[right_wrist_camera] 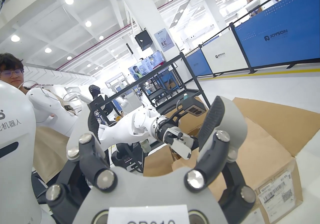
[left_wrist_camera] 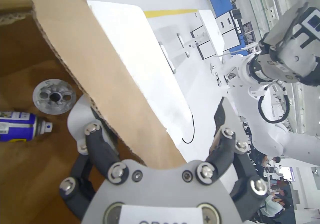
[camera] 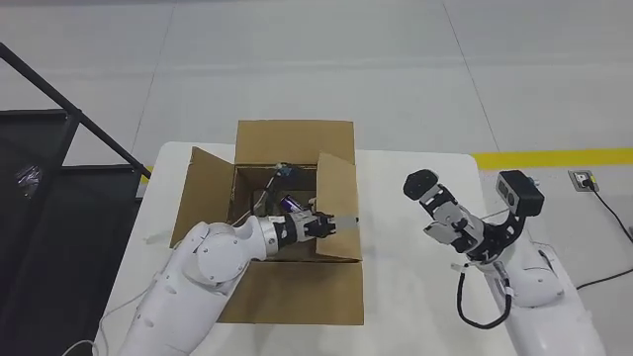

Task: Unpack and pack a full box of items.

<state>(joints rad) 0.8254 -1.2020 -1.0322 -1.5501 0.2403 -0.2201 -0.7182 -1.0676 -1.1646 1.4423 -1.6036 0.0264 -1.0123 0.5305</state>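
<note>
White table point(camera: 415, 257), open box point(camera: 297, 140), left tool point(camera: 338, 224) astride flap point(camera: 337, 193)

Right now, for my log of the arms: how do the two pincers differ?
The left pincer straddles an upright flap of the box; the right pincer holds nothing. The left pincer is at the box; the right pincer is over the table, apart from it. Both are open.

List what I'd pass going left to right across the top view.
black rack → cardboard box → left gripper, open astride the box's right flap → right gripper, open → floor socket
</note>
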